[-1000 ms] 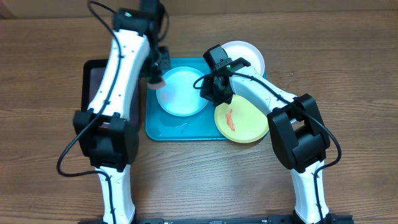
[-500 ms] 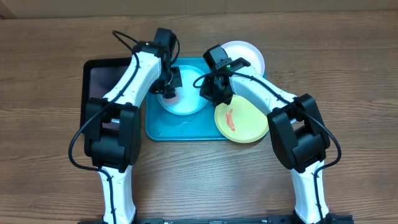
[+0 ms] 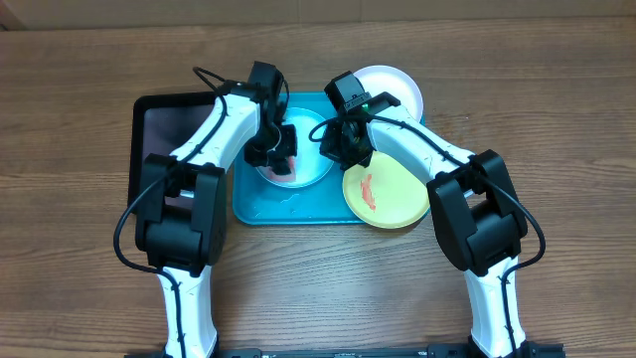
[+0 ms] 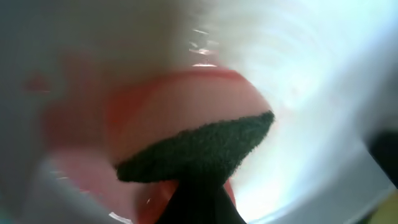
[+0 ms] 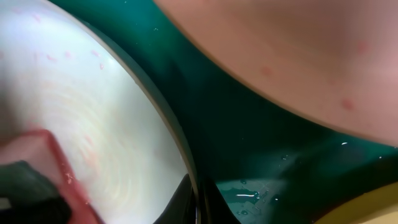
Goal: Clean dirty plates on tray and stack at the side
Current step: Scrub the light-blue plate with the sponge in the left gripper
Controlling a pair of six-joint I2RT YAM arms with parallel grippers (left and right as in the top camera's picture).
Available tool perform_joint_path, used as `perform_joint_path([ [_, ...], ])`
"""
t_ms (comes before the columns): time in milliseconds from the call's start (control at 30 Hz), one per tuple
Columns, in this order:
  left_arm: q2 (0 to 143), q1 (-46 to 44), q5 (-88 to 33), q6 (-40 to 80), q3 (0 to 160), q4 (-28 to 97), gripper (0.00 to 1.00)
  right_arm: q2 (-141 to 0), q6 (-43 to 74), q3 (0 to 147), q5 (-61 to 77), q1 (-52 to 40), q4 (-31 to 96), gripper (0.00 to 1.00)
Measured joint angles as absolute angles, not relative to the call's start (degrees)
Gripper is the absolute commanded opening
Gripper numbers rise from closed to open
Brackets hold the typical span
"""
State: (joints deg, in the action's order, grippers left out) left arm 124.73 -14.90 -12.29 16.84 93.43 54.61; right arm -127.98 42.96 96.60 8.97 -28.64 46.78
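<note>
The light blue plate [image 3: 310, 165] lies on the turquoise tray [image 3: 260, 205]. My left gripper [image 3: 279, 149] is shut on a pink sponge with a dark green scrub pad [image 4: 199, 148] and presses it onto the plate's inside [image 4: 311, 81]. My right gripper [image 3: 335, 147] is shut on the plate's right rim [image 5: 186, 155], one finger on each side. The yellow-green plate [image 3: 388, 199], smeared red-orange, overlaps the tray's right edge. The white plate [image 3: 397, 88] sits at the tray's back right corner.
A black tray [image 3: 159, 124] lies left of the turquoise tray, under my left arm. Water drops sit on the tray floor [image 5: 267, 149]. The sponge's edge shows at the lower left of the right wrist view [image 5: 43, 180]. Bare wooden table [image 3: 556, 119] surrounds the trays.
My left gripper moved right and down with the sponge, from the tray's back left rim onto the light blue plate. My right arm kept still on the plate's rim.
</note>
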Motion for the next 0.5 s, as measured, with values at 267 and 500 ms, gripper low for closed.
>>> perform_joint_path([
  [267, 124.73, -16.14, -7.62, 17.41, 92.99, 48.95, 0.04, -127.98, 43.11, 96.6, 8.64, -28.6, 46.33, 0.04],
  [500, 124.51, -17.98, 10.92, 27.18, 92.99, 46.52, 0.04, -127.98, 43.46, 96.6, 8.6, -28.64, 46.13, 0.04],
])
